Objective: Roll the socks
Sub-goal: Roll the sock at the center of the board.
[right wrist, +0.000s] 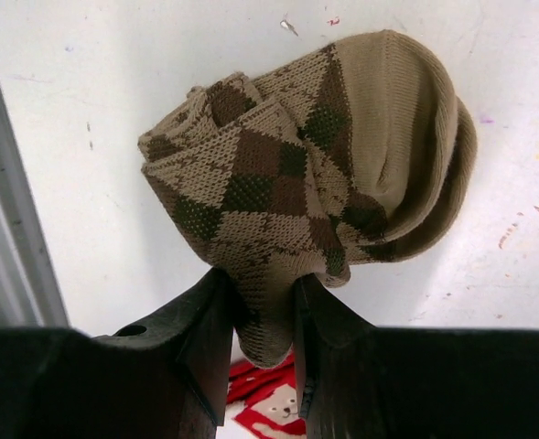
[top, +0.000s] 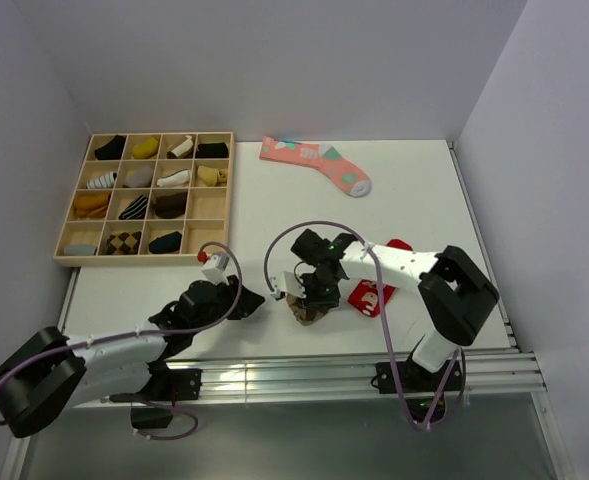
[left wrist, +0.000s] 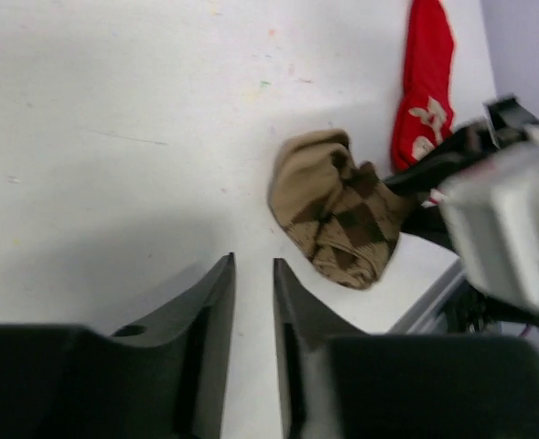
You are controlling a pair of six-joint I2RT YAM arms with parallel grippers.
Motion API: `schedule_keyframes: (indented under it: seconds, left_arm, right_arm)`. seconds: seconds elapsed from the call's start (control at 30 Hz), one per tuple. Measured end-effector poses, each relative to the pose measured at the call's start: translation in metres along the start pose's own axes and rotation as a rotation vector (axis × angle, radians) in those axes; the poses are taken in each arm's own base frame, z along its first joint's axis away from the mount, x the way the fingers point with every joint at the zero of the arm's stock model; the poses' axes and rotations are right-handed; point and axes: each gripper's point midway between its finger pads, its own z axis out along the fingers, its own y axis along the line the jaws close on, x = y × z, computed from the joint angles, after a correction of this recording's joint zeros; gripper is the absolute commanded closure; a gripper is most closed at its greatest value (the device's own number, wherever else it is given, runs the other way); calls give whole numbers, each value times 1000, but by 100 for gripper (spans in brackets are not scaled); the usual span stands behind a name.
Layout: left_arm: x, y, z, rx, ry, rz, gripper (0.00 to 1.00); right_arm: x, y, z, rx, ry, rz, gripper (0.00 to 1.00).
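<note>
The brown-and-tan argyle sock (top: pixel 308 311) lies bunched into a loose roll on the white table near the front edge. It also shows in the left wrist view (left wrist: pixel 338 219) and the right wrist view (right wrist: pixel 315 174). My right gripper (top: pixel 315 293) is shut on the sock's loose end, pinched between its jaws (right wrist: pixel 258 279). My left gripper (top: pixel 261 303) sits just left of the sock, not touching it. In its own view (left wrist: pixel 253 263) the jaws stand almost together with a thin gap and nothing between them.
A red sock with a white figure (top: pixel 371 297) lies just right of the argyle sock, under my right arm. A pink sock with teal patches (top: pixel 319 163) lies at the back. A wooden compartment tray (top: pixel 225 190) with several rolled socks stands back left. The metal front rail (top: pixel 324 372) is close.
</note>
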Motion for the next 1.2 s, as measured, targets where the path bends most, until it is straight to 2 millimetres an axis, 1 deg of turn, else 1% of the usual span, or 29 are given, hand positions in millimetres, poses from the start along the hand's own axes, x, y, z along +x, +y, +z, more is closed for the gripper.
schedule_keyframes:
  seconds: [0.07, 0.17, 0.2, 0.27, 0.33, 0.5, 0.57, 0.63, 0.8, 0.9, 1.1, 1.2]
  left_arm:
    - [-1, -5, -5, 22, -27, 20, 75]
    - [6, -18, -9, 60, -29, 66, 75]
    - [9, -21, -10, 70, -28, 84, 72]
    - [16, -25, -11, 77, -20, 118, 70]
    - [24, -27, -10, 81, -8, 146, 65]
    - [36, -20, -1, 55, 17, 199, 59]
    - [39, -21, 4, 47, 23, 220, 58]
    - [40, -27, 9, 54, 25, 241, 56]
    - [34, -52, 22, 97, 3, 278, 52]
    - [31, -62, 30, 109, -9, 287, 51]
    - [40, -54, 43, 80, 14, 316, 51]
    - [40, -55, 46, 86, 7, 313, 50]
  right_arm:
    - [-2, -2, 1, -32, 25, 16, 85]
    - [-6, -3, 2, -86, 55, 40, 85]
    - [-7, -3, 2, -103, 63, 48, 85]
    - [-9, -3, 2, -134, 77, 67, 85]
    - [-11, -4, 2, -163, 87, 86, 85]
    - [-15, -4, 3, -245, 112, 146, 85]
    - [-14, -4, 4, -263, 117, 162, 85]
    - [-14, -3, 4, -275, 119, 175, 85]
    - [-13, -1, 5, -300, 129, 197, 85]
    - [-13, 0, 5, -309, 132, 219, 85]
    - [-11, 0, 5, -328, 121, 267, 85]
    - [-11, 0, 5, -329, 121, 271, 84]
